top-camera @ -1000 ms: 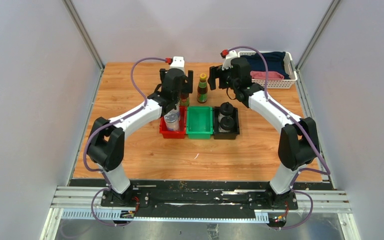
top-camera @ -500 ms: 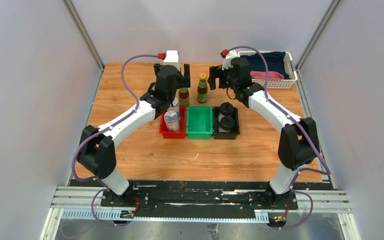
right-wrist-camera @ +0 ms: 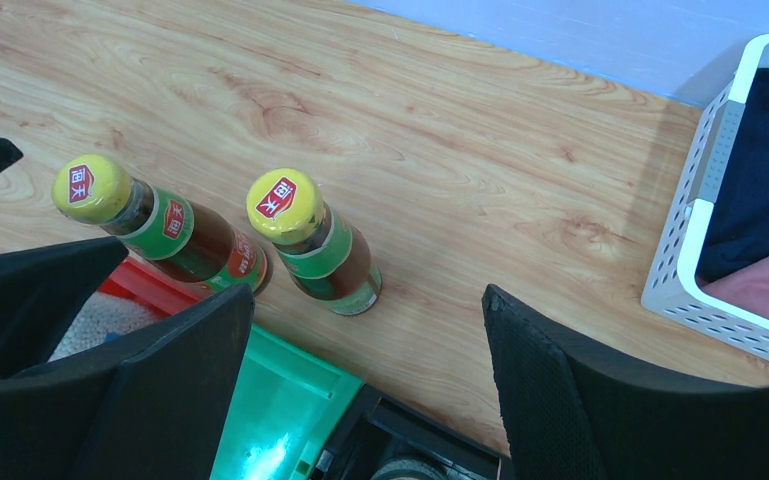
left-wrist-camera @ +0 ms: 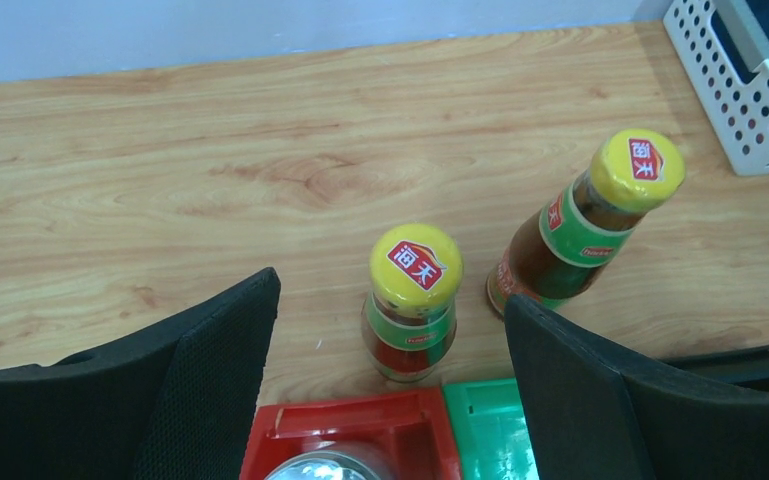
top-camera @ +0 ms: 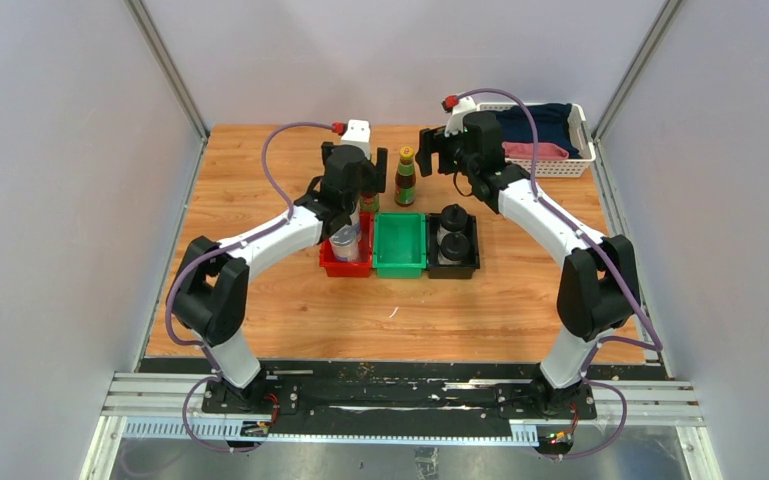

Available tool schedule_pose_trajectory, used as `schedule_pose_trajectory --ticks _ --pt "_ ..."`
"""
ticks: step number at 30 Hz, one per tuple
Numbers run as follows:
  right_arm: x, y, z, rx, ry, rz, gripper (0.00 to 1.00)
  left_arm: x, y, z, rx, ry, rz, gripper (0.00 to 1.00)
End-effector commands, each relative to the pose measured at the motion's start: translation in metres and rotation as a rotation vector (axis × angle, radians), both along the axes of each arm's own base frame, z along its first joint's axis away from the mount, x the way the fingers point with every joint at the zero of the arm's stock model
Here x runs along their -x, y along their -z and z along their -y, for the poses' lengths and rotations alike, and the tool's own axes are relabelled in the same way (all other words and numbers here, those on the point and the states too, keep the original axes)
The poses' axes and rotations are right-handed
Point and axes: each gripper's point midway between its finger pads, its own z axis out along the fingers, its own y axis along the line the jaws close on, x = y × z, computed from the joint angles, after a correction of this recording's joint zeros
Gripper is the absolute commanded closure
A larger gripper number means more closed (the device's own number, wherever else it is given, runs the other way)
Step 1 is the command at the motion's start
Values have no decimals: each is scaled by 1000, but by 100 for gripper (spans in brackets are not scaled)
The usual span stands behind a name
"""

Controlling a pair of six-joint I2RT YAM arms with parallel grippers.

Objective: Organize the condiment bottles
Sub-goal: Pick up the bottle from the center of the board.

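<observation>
Within the last second the left hand (left-wrist-camera: pixel 390 300) had swung out toward the far side of the wooden tabletop (top-camera: pixel 260 310) and then drawn back in, while the right hand (right-wrist-camera: pixel 367 295) had kept its place. The left hand hung with its fingers spread wide and nothing in them. One brown bottle with a yellow cap and a red-green label (left-wrist-camera: pixel 415 268) stood upright just ahead of the gap between its fingers, touching neither. The right hand was likewise wide open and empty, with the other brown yellow-capped bottle (right-wrist-camera: pixel 310 245) upright ahead of its own gap, clear of both fingers. Beneath the left hand's fingers lay the red plastic bin (left-wrist-camera: pixel 400 430) with a silver-lidded jar (left-wrist-camera: pixel 325 468) in it. Beside that, toward the right hand, sat the green plastic bin (top-camera: pixel 400 270), which held nothing, and then the black plastic bin (top-camera: pixel 453 272) with two pale bottles with black domed caps (top-camera: pixel 452 218). The two brown bottles were the only ones seen standing outside a bin, so the left hand's return probably meant it was lining up to take the nearer one, most likely for the green bin. Each yellow cap bore a red badge with white Chinese characters that looked like 海天. The same badge sat smaller on the green neck band, and the finer label print was too small to read.
</observation>
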Motion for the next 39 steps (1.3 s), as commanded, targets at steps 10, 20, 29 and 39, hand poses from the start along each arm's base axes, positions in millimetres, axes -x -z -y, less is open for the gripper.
schedule_pose_trajectory --ticks 10,20,29,39 --pt "-4 -14 2 -5 -7 30 12 -5 13 9 -3 41 84 12" --pt "-4 -12 1 -9 -11 25 12 -2 13 6 3 39 121 14" --pt "-3 -10 1 -14 -14 19 12 -2 10 5 11 34 131 15" --pt "-2 -7 1 -16 -14 13 12 6 -8 -3 42 4 133 15"
